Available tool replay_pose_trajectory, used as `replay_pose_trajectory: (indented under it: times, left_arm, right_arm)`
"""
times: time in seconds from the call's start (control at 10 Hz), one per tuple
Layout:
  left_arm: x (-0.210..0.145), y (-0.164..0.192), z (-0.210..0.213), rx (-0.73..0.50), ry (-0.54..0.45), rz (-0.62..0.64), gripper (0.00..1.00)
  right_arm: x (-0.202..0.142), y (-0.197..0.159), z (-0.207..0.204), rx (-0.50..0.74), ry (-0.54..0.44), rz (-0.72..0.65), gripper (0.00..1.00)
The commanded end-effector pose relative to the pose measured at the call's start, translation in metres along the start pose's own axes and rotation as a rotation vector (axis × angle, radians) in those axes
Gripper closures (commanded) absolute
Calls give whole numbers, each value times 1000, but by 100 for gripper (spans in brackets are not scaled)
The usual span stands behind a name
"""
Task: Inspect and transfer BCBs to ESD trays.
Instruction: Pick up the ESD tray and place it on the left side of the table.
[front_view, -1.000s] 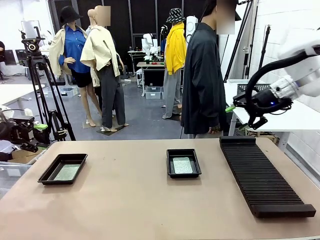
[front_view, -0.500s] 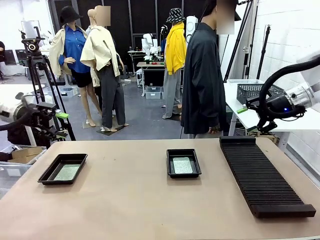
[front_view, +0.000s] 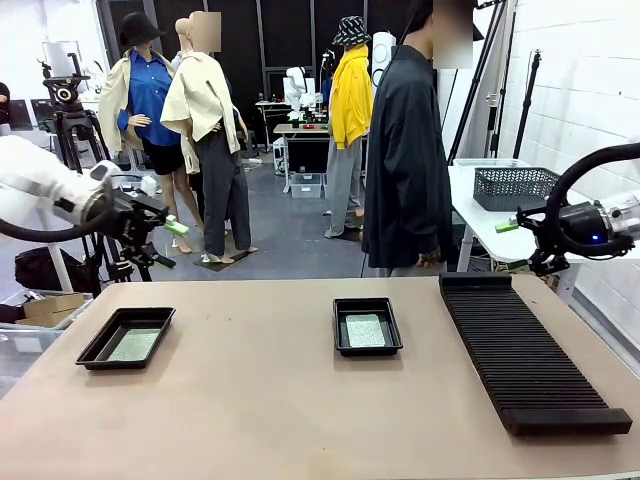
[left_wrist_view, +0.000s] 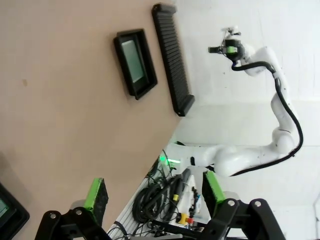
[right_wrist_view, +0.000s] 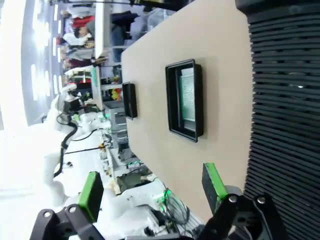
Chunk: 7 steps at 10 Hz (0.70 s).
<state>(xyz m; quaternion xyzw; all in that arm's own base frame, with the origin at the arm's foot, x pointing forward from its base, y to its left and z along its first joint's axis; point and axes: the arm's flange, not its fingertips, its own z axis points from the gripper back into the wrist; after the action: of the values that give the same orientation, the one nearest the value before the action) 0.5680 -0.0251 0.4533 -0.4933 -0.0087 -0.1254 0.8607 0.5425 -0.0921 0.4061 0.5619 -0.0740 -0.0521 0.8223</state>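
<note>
Now | left gripper (front_view: 172, 243), right gripper (front_view: 522, 243): jaws spread, empty, raised off bench (front_view: 280, 400) | each ESD tray (front_view: 126, 337) (front_view: 367, 326) seemingly holds one BCB (front_view: 365, 330).

A tan table (front_view: 260, 400) is carrying three things, all lying flat and well apart. One black ESD tray (front_view: 127, 337) is sitting below and just ahead of the left pincer (front_view: 165, 245), holding a green BCB (front_view: 133, 345). A second ESD tray (front_view: 367, 326) with its own BCB (front_view: 365, 330) is resting mid-table, between both pincers. A long black ribbed rack (front_view: 525, 350) is lying beneath the right pincer (front_view: 522, 245).
</note>
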Motion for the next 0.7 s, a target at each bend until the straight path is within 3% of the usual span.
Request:
replay_pose_trajectory:
  times: [0.0,0.6]
  left_arm:
    - [16,-29,-21,125,32,18,0]
    - [40,-95,-109,326,121,10,0]
  right_arm:
    - [1,-11,3,99,30,31,0]
    - [5,-32,12,180,46,51,0]
